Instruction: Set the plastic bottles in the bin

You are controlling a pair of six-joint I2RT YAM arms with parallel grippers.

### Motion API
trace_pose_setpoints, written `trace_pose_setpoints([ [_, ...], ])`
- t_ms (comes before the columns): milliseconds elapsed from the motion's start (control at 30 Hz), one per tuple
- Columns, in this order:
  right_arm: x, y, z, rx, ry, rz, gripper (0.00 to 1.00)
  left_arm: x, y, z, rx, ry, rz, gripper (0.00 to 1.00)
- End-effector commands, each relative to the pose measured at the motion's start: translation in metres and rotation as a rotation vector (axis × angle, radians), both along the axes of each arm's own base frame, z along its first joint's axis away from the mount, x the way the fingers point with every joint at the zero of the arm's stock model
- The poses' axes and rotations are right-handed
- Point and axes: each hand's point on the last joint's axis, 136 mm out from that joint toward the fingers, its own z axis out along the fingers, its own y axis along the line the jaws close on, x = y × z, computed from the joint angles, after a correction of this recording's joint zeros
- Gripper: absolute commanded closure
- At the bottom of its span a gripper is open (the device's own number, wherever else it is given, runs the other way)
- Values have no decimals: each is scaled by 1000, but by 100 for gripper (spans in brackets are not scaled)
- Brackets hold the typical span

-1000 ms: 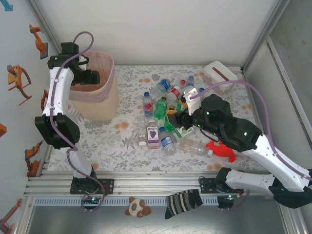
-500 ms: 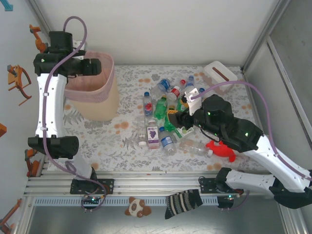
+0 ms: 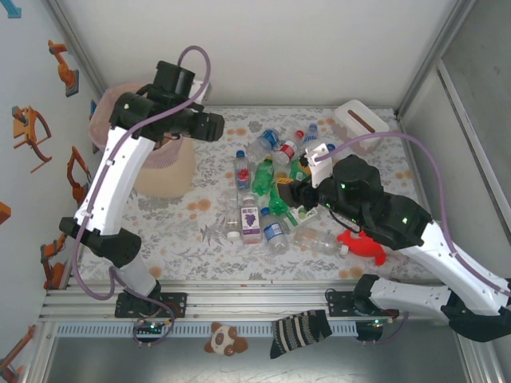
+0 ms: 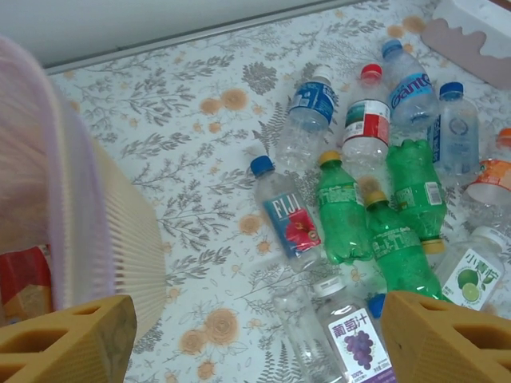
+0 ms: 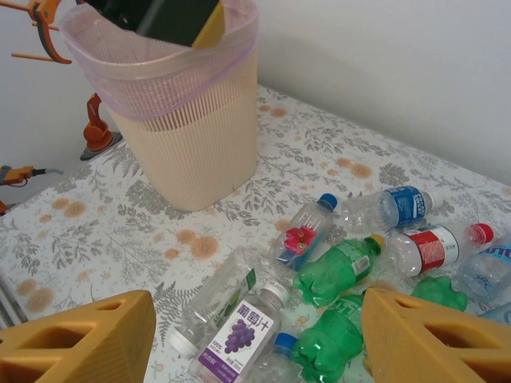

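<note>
Two claws spread, both empty: my left gripper point(image 4: 255, 343) hangs just right of the bin point(image 4: 120, 231) with the plastic bottles point(image 4: 343, 209) ahead-right, arm reared high, while my right gripper point(image 5: 255, 335) hovers high over the pile, arm stretched forward.

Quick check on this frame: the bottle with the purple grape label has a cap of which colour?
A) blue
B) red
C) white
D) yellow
C: the grape-label bottle ends in a white cap, which the right wrist view shows plainly.
</note>
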Motion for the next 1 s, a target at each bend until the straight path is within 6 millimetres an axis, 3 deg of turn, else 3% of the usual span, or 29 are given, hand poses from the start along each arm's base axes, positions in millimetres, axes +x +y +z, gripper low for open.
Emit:
trace_pose_setpoints([
  [0, -1, -6, 4, 14, -4, -24, 32, 1, -13, -15, 30, -13, 46, 21],
  [200, -2, -7, 4, 15, -2, -26, 32, -9, -33, -53, -15, 15, 85, 23],
  [433, -5, -7, 4, 18, 9, -13, 32, -27, -33, -107, -106, 83, 199, 28],
  [967, -6, -7, -6, 0, 27, -8, 32, -75, -50, -232, 82, 281, 281, 33],
])
